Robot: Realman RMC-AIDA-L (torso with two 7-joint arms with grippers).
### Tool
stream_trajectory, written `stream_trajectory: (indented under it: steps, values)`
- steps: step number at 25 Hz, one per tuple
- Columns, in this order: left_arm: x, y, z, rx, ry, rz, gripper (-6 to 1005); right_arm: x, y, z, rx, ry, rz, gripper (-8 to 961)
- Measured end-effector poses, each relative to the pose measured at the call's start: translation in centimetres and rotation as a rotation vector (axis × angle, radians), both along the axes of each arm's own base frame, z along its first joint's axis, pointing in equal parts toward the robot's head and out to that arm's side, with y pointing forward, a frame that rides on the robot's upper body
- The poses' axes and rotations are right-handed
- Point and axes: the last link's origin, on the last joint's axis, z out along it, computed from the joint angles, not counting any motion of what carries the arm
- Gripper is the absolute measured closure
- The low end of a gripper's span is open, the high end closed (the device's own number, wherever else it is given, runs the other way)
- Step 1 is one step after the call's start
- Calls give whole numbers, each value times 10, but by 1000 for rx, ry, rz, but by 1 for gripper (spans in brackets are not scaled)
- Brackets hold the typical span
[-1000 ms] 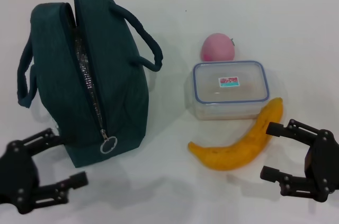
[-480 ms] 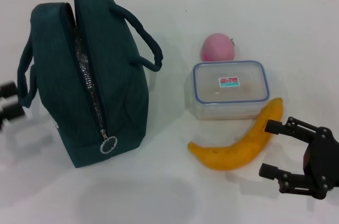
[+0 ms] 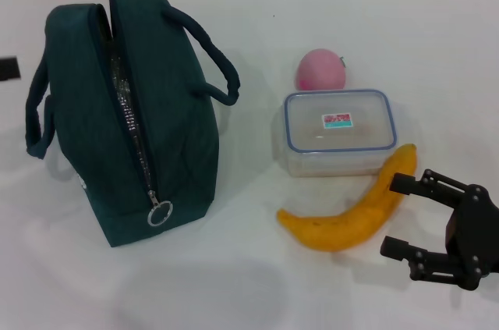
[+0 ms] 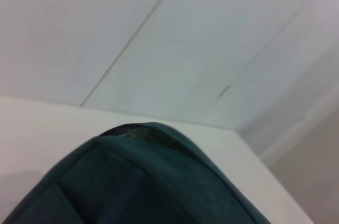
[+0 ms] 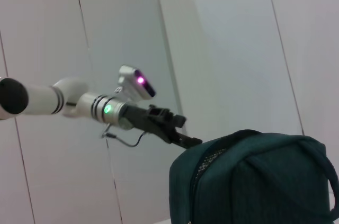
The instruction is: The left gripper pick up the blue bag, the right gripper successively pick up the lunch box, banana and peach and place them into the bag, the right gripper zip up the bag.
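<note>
The blue bag stands upright on the white table, left of centre. Its zipper is open, foil lining shows, and the ring pull hangs at the near end. It also shows in the left wrist view and the right wrist view. The pink peach, the clear lunch box and the banana lie to the bag's right. My right gripper is open and empty beside the banana's right end. My left gripper is open, raised by the bag's far left; only a black bit of it shows in the head view.
The white table runs to a pale wall at the back. The bag's two loop handles stick out to either side. Bare tabletop lies in front of the bag.
My left gripper has left the near left corner of the table, risen and moved back to the far left side of the bag. My right gripper has shifted slightly.
</note>
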Motion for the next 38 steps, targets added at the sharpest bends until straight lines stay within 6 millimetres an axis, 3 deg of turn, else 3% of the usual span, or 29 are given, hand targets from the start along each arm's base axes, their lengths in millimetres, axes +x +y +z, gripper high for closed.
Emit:
stream_trajectory:
  steps: [12,30,38]
  values:
    - [41,52,0,-197,151,184,127,-1,1,0,3,6,-2,129]
    - [44,67,-30,-240,234,245,134,-1,1,1,5,11,0,135]
    - [47,68,-34,-227,239,193,261,-1,0,1,4,13,0,137]
